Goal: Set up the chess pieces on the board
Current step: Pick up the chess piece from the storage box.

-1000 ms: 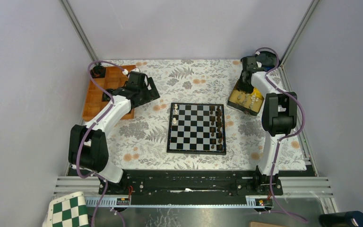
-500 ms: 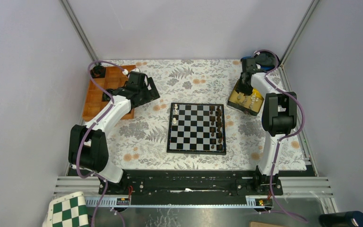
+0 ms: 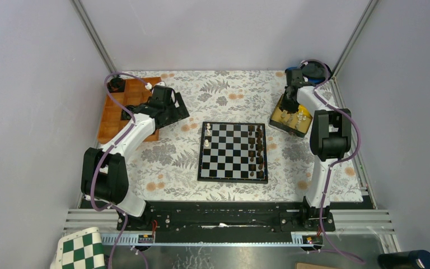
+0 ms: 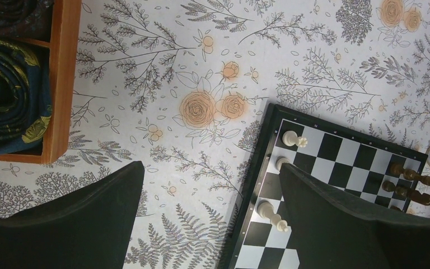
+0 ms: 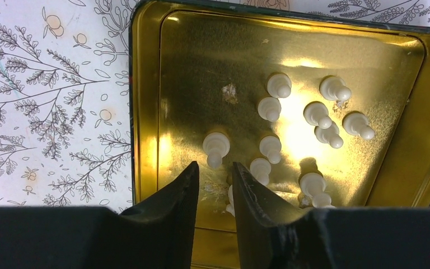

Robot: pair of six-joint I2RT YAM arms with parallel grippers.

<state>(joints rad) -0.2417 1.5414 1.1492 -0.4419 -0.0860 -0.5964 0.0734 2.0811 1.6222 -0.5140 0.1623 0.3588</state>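
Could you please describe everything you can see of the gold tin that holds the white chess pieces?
The tin is a shallow rectangular tray of shiny gold metal with rounded corners, a raised rim and a dark outer edge. It lies flat on the floral cloth, beside the far right corner of the board. Roughly ten cream chess pieces are scattered inside, mostly towards its middle. The right gripper hovers over one side, its fingers slightly apart and holding nothing.
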